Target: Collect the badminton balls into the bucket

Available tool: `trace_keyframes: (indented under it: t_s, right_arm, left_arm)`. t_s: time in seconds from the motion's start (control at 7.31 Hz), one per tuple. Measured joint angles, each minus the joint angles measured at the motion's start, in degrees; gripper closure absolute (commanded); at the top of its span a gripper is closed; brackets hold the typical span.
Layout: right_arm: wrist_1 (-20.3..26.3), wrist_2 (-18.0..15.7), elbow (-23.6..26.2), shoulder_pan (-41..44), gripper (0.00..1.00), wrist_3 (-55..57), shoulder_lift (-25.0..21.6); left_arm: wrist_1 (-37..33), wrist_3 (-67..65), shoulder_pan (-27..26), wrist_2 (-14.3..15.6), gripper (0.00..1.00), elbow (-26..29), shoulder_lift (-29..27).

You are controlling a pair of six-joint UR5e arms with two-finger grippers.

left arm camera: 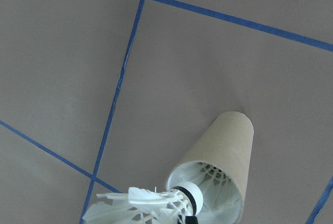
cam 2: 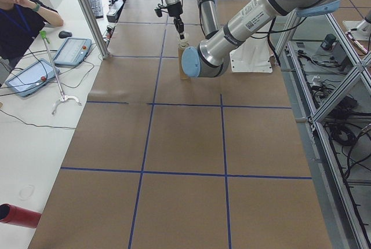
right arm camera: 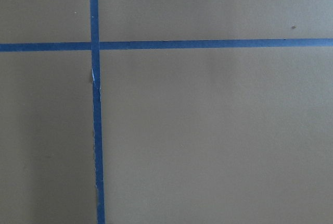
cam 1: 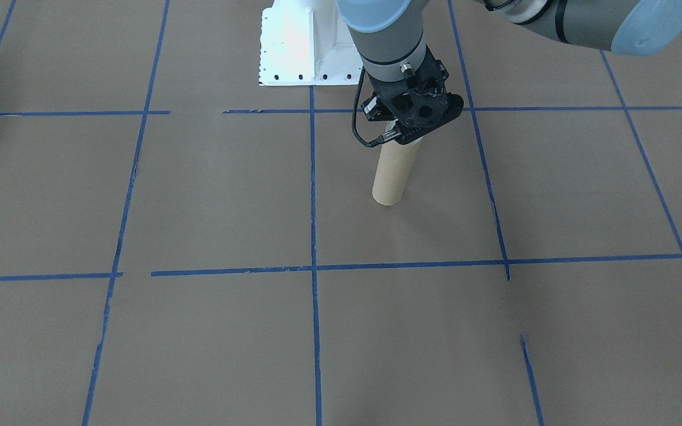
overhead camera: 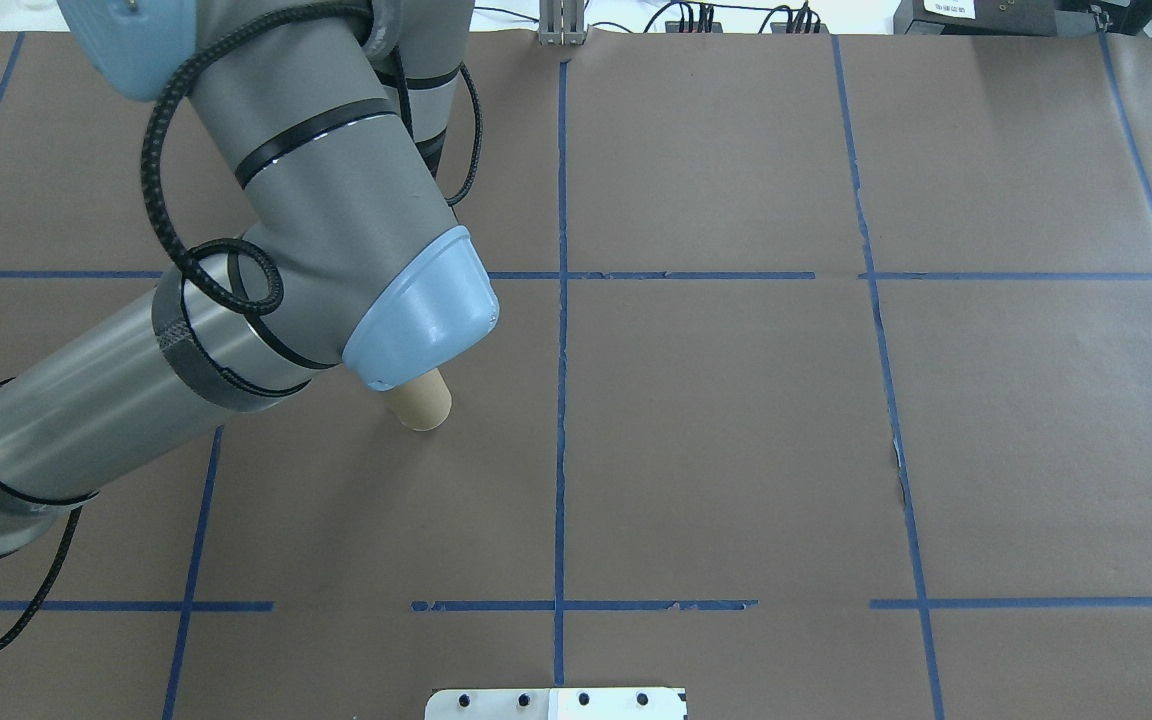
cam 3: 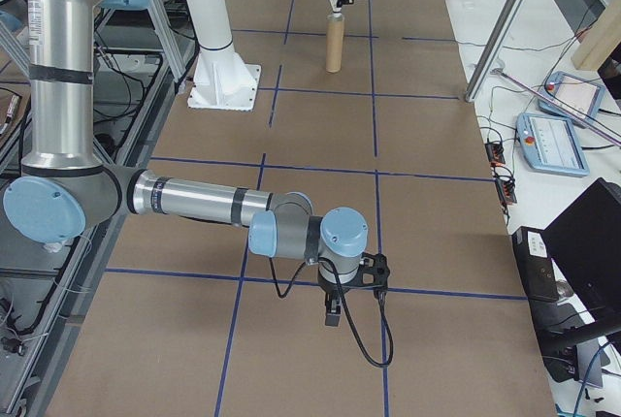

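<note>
The left end effector [cam 1: 407, 127] seemingly pinches a white feather shuttlecock [left arm camera: 156, 203] just above the tall brown cardboard tube [cam 1: 396, 171]. Next: centre, then release. The right end effector's [cam 3: 332, 310] state I cannot tell.

The brown cardboard bucket [cam 1: 392, 174] stands upright on the worktop, white inside. At its open mouth a white feather badminton ball [left arm camera: 156, 203] is held tilted, cork tip over the opening.

The shuttlecock partly hides the bucket's [cam 1: 393, 177] mouth, and the shuttlecock's [left arm camera: 151, 206] skirt runs past the frame edge.
</note>
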Motion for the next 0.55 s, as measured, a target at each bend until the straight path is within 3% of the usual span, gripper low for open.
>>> trace_keyframes:
  t_s: [0.14, 0.27, 0.41, 0.55]
  right_arm:
    - [0.0, 0.0, 0.0, 0.0, 0.0, 0.0, 0.0]
    - [0.0, 0.1, 0.0, 0.0, 0.0, 0.0, 0.0]
    - [0.0, 0.1, 0.0, 0.0, 0.0, 0.0, 0.0]
    - [0.0, 0.0, -0.1, 0.0, 0.0, 0.0, 0.0]
  left_arm:
    - [-0.6, 0.0, 0.0, 0.0, 0.98, 1.1, -0.5]
    - [-1.0, 0.1, 0.1, 0.1, 0.42, 1.7, -0.7]
    - [-1.1, 0.1, 0.1, 0.3, 0.0, 1.9, -0.6]
    - [-1.3, 0.2, 0.1, 0.7, 0.0, 1.9, -0.4]
